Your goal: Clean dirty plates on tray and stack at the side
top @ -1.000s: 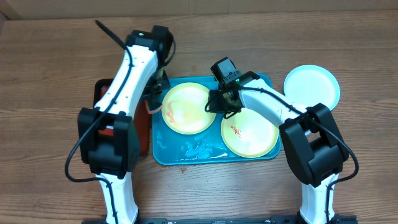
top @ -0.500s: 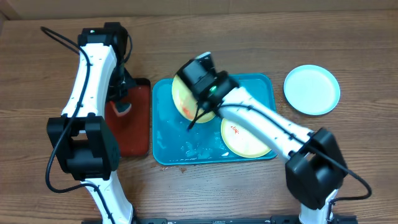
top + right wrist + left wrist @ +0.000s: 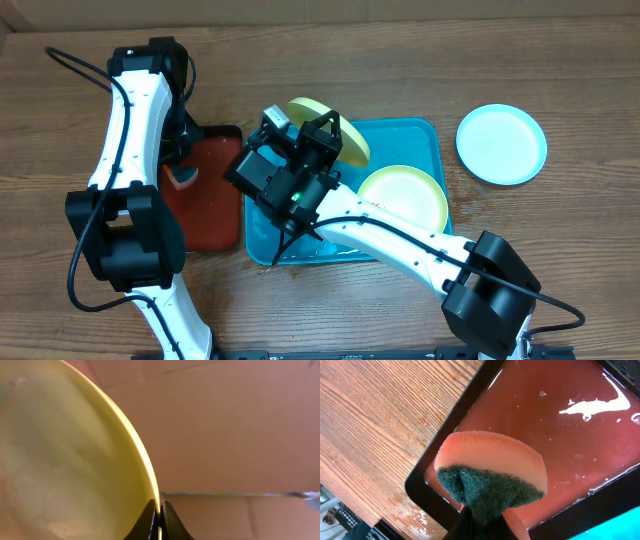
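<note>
Pinching a yellow-green plate by its rim, right pincer, left pincer clamping a sponge over the dark red tray

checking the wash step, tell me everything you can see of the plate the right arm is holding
The lifted plate is round, shallow, pale yellow-green, apparently plastic, its face looking wet and faintly streaked. It is off the tray and tilted steeply, raised above the tray's upper-left part. The right gripper is shut on its rim, fingers pinching the thin edge from both sides. Nothing else touches it.
</note>
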Controlling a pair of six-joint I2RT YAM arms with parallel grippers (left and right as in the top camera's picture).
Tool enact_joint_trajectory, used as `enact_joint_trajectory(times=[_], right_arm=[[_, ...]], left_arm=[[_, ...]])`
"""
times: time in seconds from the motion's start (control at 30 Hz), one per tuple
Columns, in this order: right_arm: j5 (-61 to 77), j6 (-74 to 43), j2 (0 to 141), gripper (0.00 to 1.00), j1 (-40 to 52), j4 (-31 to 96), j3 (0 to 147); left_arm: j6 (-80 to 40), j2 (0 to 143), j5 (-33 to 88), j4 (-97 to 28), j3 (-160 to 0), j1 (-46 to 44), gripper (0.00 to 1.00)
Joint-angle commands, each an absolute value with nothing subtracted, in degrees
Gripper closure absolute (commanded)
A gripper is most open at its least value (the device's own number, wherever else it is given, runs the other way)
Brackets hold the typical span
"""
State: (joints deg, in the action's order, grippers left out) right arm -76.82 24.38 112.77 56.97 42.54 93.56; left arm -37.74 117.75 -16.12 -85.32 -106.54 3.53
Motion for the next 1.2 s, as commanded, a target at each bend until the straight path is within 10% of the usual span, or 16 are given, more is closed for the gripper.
enact_joint_trajectory(times=[0.0, 0.37, 0.87, 1.17], right_arm=[[-82.9, 31.8, 111.0, 0.96, 57.5, 40.3, 94.8], [-60.7, 14.3, 111.0, 0.96, 48.2, 40.8, 94.8], [19.4, -3.2, 109.4, 0.96, 6.2, 53.5, 94.8], [18.7, -3.3, 110.0, 0.96, -14.0, 59.7, 92.7]], left_arm=[[-37.7, 115.8, -17.3, -85.3, -106.8, 3.9, 0.96], [-37.4, 115.8, -17.4, -85.3, -106.8, 3.9, 0.96], [-37.5, 115.8, -17.3, -84.9, -106.8, 3.9, 0.96], [-37.5, 115.8, -16.9, -84.2, -106.8, 3.8, 0.96]])
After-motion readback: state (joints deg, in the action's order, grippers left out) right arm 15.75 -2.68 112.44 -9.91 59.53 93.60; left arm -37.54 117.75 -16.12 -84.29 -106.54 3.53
